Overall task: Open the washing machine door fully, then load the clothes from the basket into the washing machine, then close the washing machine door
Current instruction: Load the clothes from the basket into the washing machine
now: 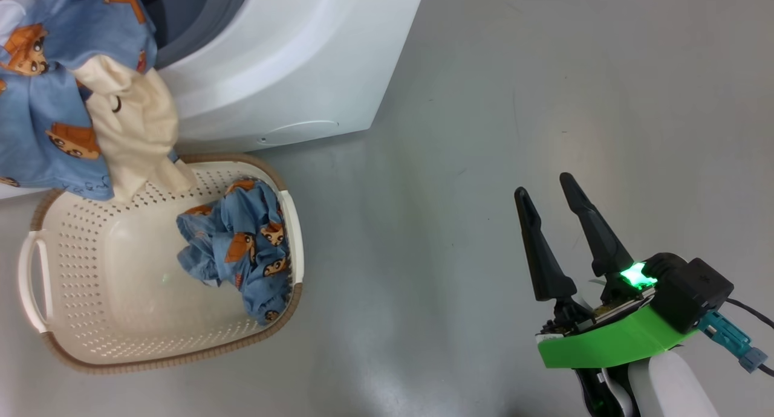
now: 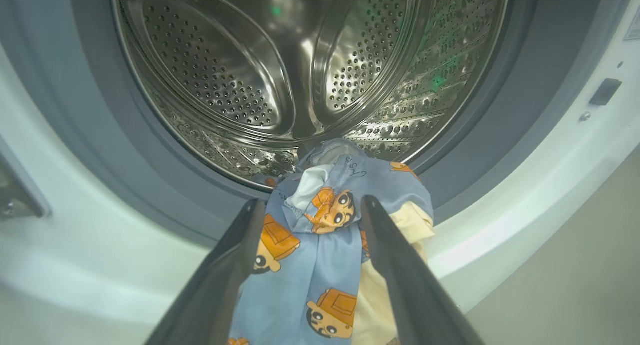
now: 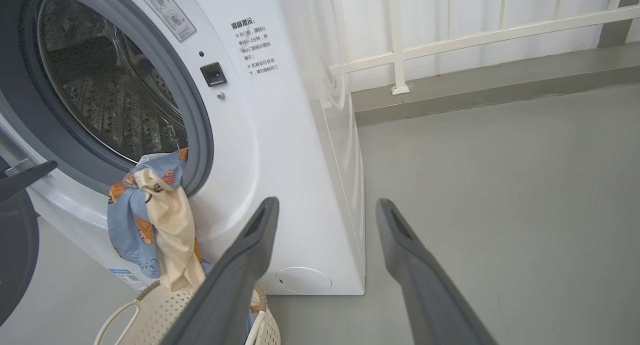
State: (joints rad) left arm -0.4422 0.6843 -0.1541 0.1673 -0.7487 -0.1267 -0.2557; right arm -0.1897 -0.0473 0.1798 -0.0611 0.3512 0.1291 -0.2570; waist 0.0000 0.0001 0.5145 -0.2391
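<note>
Facing big white front-loading washing machine (image 3: 280, 150), perforated steel drum (image 2: 225, 85) exposed, round glossy black door (image 3: 15, 255) swung off to the side. Cream-white perforated plastic basket with brown rim (image 1: 78, 266) sits on grey floor (image 1: 544, 72) just in front of the machine. Light blue cartoon-print clothes (image 1: 42, 121) plus plain beige cloth piece (image 1: 133, 127) drape over the drum lip, hanging down to the basket. Second blue bundle (image 1: 242, 248) lies in the basket by its right wall. My left gripper (image 2: 313, 202): jaws apart at the drum mouth, draped cloth between them, can't tell if touching. My right gripper (image 1: 543, 183): jaws apart, empty, over bare floor well right of the basket.
</note>
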